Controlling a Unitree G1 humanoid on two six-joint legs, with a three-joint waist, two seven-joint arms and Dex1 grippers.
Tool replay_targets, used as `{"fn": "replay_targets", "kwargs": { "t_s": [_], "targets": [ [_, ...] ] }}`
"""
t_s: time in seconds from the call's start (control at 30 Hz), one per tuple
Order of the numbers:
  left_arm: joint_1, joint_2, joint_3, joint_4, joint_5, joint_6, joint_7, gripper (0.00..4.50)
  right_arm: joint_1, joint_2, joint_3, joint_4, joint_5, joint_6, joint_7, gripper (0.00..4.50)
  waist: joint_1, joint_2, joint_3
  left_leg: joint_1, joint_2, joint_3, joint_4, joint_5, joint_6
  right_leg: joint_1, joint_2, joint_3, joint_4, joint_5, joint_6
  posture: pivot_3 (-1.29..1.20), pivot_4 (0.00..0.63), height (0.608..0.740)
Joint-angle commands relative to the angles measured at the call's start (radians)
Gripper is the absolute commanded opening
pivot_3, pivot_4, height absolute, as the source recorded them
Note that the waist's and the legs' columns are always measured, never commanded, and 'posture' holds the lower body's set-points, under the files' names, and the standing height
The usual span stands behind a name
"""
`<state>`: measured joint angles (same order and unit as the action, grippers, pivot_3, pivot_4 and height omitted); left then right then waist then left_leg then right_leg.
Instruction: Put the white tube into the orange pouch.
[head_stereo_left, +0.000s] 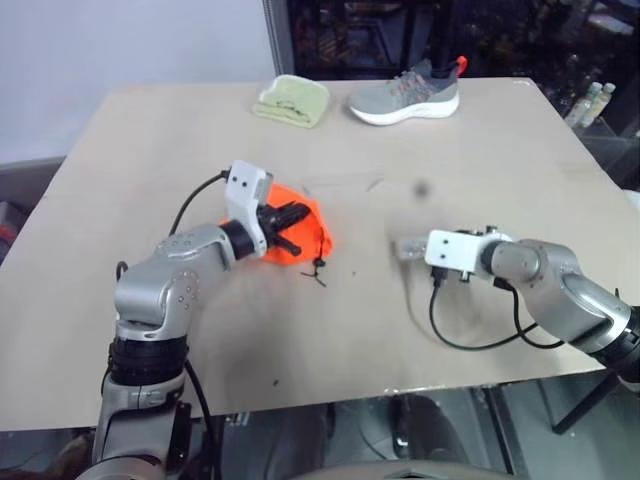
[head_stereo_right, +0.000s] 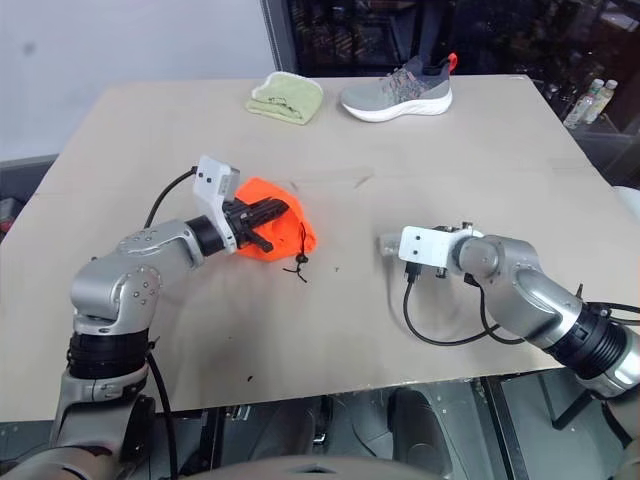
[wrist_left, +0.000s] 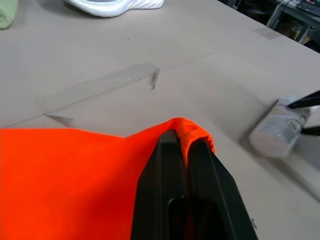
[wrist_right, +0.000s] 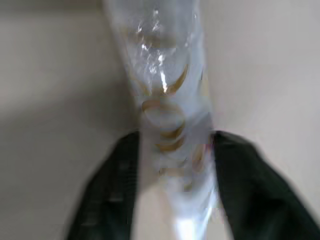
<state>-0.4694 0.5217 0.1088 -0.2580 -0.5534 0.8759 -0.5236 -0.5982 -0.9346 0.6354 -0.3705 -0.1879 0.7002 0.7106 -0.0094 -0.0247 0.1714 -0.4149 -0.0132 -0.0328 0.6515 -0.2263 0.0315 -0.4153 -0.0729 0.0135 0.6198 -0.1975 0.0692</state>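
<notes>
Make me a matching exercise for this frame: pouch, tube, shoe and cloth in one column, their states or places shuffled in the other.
Things:
1. pouch
2. tube
3. shoe
4. cloth

States:
A. folded, at the table's far edge, left of the shoe
B. lying on the table between the right claw's fingers
C. pinched by the shut left claw
D. standing at the far edge, heel tab red

Pairs: 1-C, 2-B, 3-D, 4-A

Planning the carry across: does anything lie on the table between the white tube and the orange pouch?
Nothing visible does. Bare tabletop separates the small white squeeze tube from the bright orange fabric pouch; only the pouch's own thin dark cord trails there.
</notes>
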Motion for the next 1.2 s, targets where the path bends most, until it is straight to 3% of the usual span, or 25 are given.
{"fn": "replay_targets", "kwargs": {
  "t_s": [0.03,0.3,0.57,0.7,1.0,1.2],
  "targets": [
    [-0.001,0.004,0.012,-0.056,-0.012,-0.002,0.004,0.00,0.004,-0.076,-0.097,-0.010,0.035,-0.163,0.123,2.79,0.000,0.000,0.000,0.000,0.000,0.000,0.000,0.000,0.000,0.000,0.000,0.000,0.000,0.000,0.000,0.00,0.150,0.740],
    [0.004,-0.010,0.015,-0.078,-0.022,0.014,0.019,0.00,-0.050,0.003,-0.142,0.319,0.061,-0.437,0.269,2.79,-0.004,0.000,0.000,0.001,0.000,0.001,0.000,0.000,0.000,0.001,0.000,0.000,0.000,0.000,0.000,0.00,0.150,0.740],
    [0.030,-0.022,0.027,-0.120,-0.039,0.037,0.043,0.00,-0.157,0.078,-0.135,0.632,-0.006,-0.647,0.337,2.79,-0.004,-0.001,0.000,0.001,0.000,0.001,0.001,0.000,0.000,0.001,0.000,0.001,0.000,0.000,0.000,0.00,0.150,0.740],
    [0.036,-0.023,0.029,-0.131,-0.049,0.044,0.053,0.00,-0.188,0.103,-0.140,0.701,-0.010,-0.664,0.390,2.79,-0.003,-0.001,0.000,0.003,0.000,0.001,0.001,0.000,0.000,0.002,0.000,0.001,0.001,0.000,0.000,0.00,0.150,0.740],
    [0.038,-0.024,0.020,-0.125,-0.057,0.042,0.047,0.00,-0.286,0.187,-0.100,0.845,-0.036,-0.502,0.589,2.79,-0.002,-0.001,0.000,0.002,-0.001,0.000,0.002,0.001,-0.001,0.002,0.000,0.000,0.001,0.000,0.000,0.00,0.150,0.740],
    [0.051,-0.029,0.014,-0.134,-0.052,0.033,0.045,0.00,-0.352,0.258,-0.071,1.009,-0.092,-0.565,0.635,2.79,-0.003,-0.005,-0.003,0.003,0.000,0.000,0.001,0.003,-0.005,0.003,0.000,0.000,0.002,0.000,0.000,0.00,0.150,0.740]
  ]
}}
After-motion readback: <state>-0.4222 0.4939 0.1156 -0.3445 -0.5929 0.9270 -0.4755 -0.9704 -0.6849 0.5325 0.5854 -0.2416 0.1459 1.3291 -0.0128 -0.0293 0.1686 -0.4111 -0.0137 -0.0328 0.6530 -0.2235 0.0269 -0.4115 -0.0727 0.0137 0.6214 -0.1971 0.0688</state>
